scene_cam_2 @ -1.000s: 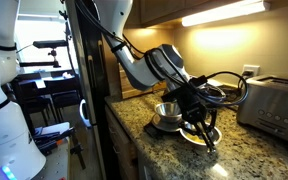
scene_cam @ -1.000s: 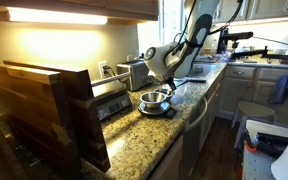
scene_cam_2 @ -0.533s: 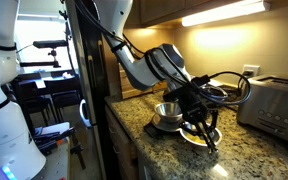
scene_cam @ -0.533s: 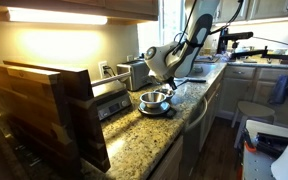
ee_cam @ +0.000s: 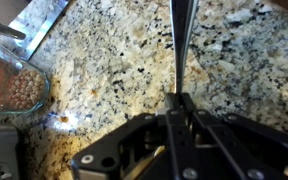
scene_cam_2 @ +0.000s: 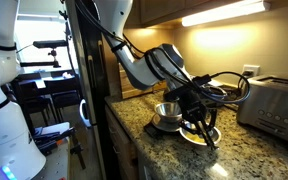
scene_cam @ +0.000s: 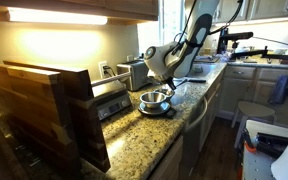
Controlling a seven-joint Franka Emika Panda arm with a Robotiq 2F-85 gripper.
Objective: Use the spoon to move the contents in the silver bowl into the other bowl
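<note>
The silver bowl (scene_cam: pixel 154 98) stands on a dark base on the granite counter in front of the toaster and shows in both exterior views (scene_cam_2: pixel 167 110). Near the toaster sits a glass measuring cup (scene_cam_2: pixel 199 134) with small brown round pieces in it, seen at the left edge of the wrist view (ee_cam: pixel 16 88). My gripper (scene_cam_2: pixel 197 112) hangs just above a shallow bowl, next to the silver bowl. It is shut on the thin handle of the spoon (ee_cam: pixel 181 45), which points away from the jaws (ee_cam: pixel 181 100) over bare granite. The spoon's scoop end is out of view.
A steel toaster (scene_cam_2: pixel 274 105) stands behind the bowls (scene_cam: pixel 134 72). A large wooden rack (scene_cam: pixel 44 110) fills the near end of the counter. The counter edge (scene_cam: pixel 189 125) drops to the floor close to the bowls. Black cables (scene_cam_2: pixel 229 88) loop behind the gripper.
</note>
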